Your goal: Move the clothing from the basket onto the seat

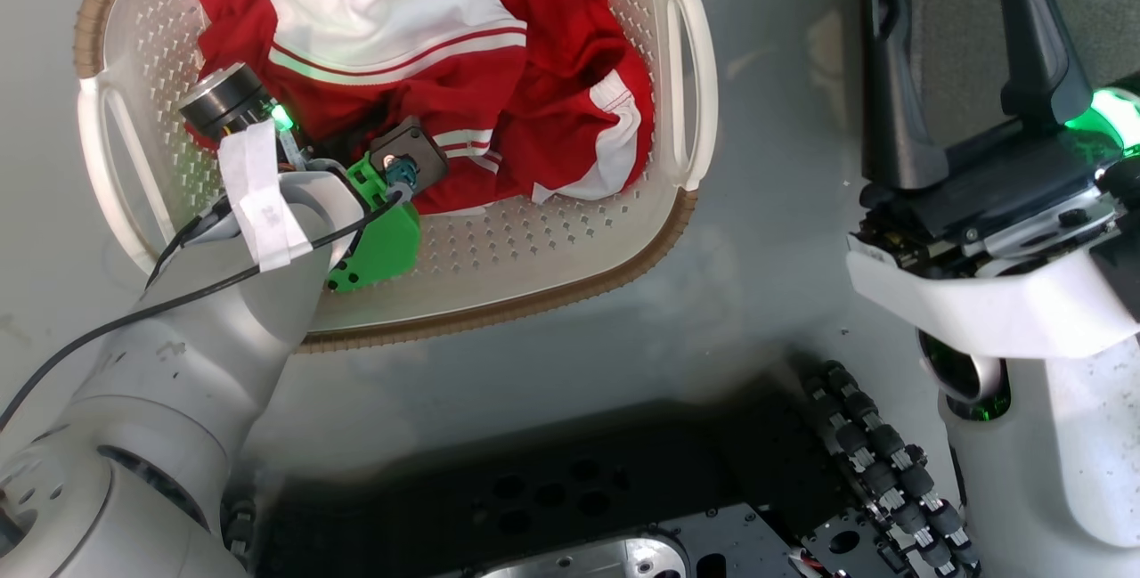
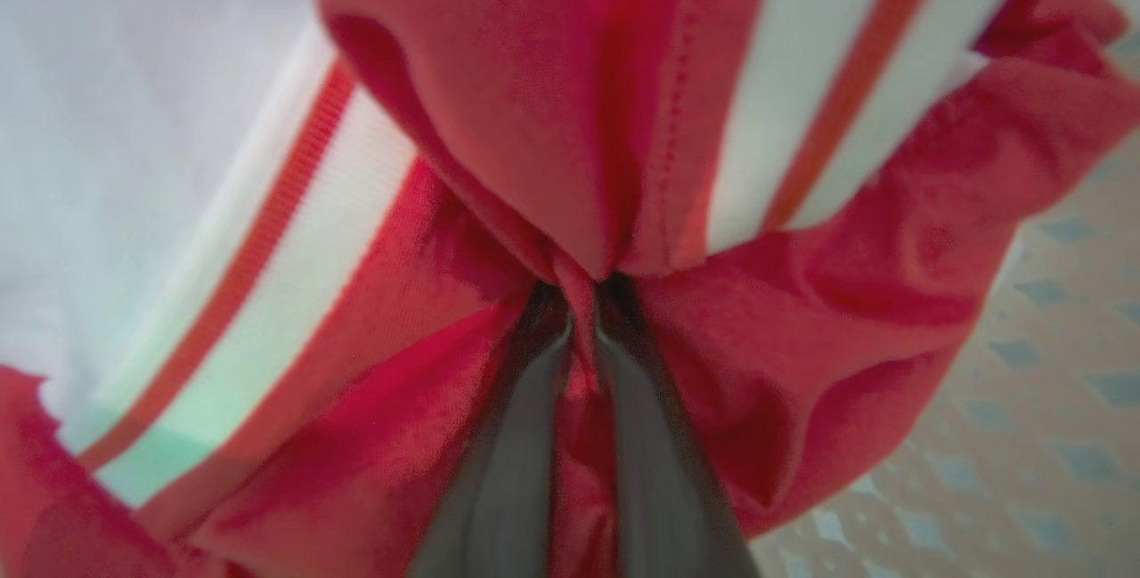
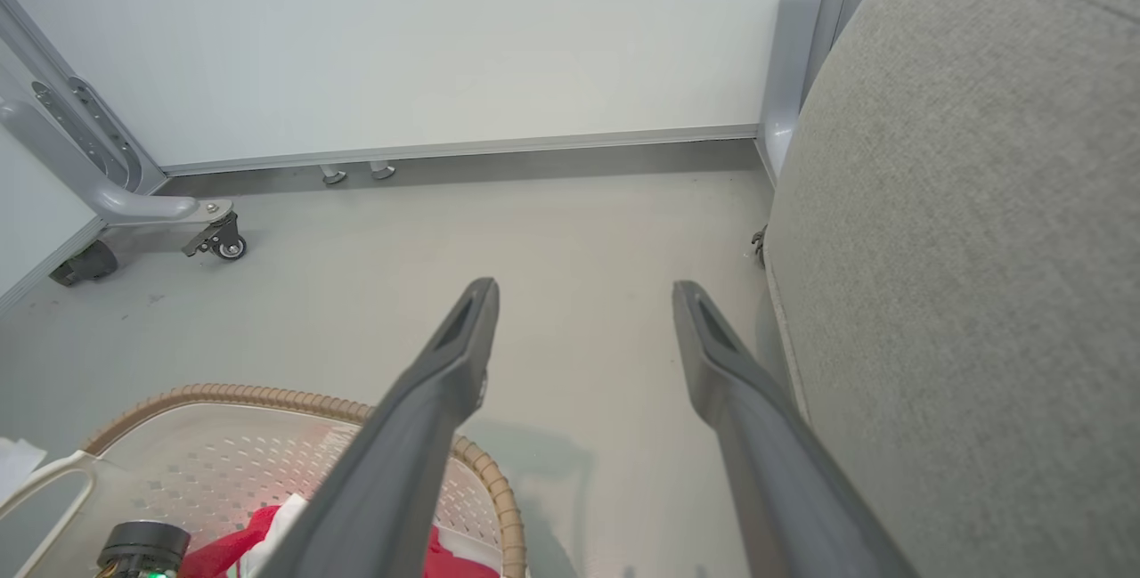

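Crumpled red-and-white clothing (image 1: 552, 52) in basket (image 1: 534, 248)

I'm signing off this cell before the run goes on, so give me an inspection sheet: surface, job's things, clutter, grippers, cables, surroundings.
Surface: grey floor; the basket stands on it.
Job's things: red and white clothing bunched inside the basket; grey seat on the robot's right, apart from the basket.
Clutter: nothing seen.
Grippers: left gripper shut on a red fold of the clothing; right gripper open, holding nothing, over the floor beside the seat.
Cables: black cable runs along the left forearm.
Surroundings: white wall panel and a wheeled frame behind.
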